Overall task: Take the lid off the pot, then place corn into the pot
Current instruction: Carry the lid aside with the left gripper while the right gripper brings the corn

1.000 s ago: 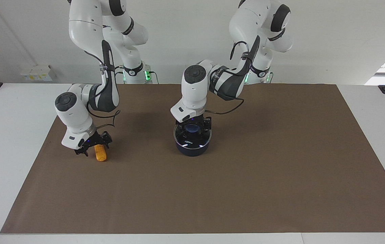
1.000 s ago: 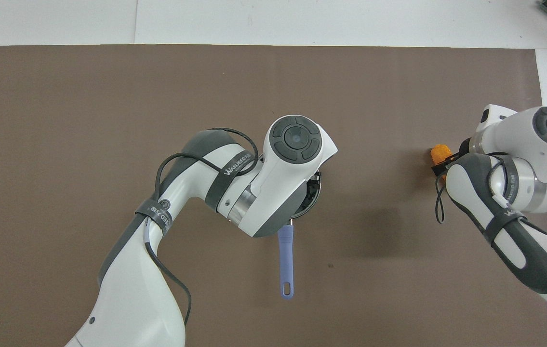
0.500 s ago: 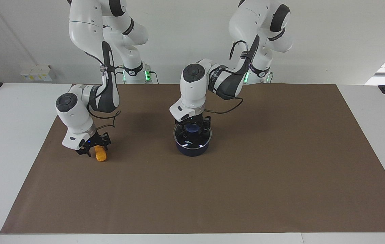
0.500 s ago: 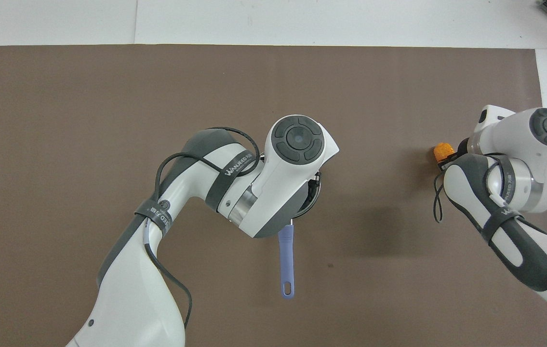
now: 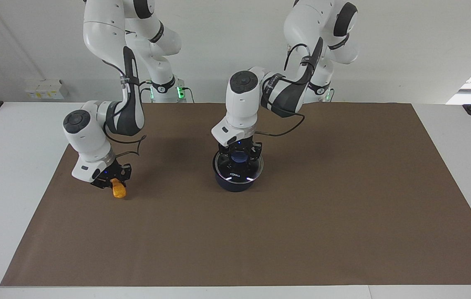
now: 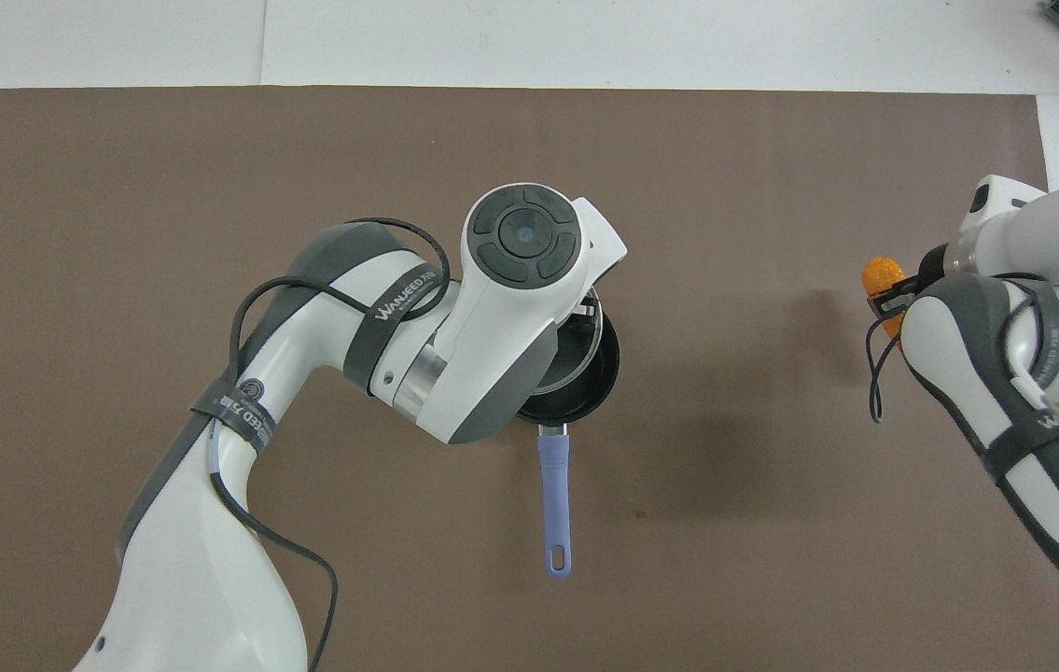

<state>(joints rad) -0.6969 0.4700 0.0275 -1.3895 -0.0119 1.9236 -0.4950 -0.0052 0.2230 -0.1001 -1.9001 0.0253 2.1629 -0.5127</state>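
My left gripper (image 5: 239, 154) is shut on the blue knob of the glass lid (image 5: 239, 171) and holds it a little above the dark blue pot (image 5: 235, 185) at the middle of the mat. In the overhead view the lid's rim (image 6: 591, 329) is shifted off the pot, so part of the pot's black inside (image 6: 596, 378) shows; its handle (image 6: 555, 495) points toward the robots. My right gripper (image 5: 113, 181) is shut on the orange corn (image 5: 118, 190) just above the mat at the right arm's end. The corn's tip also shows in the overhead view (image 6: 878, 273).
A brown mat (image 5: 301, 228) covers most of the white table (image 5: 11, 166). A white socket box (image 5: 44, 89) sits by the wall at the right arm's end.
My left gripper has risen with the lid, which now stands off the pot and uncovers part of its inside. My right gripper has lifted the corn off the mat.
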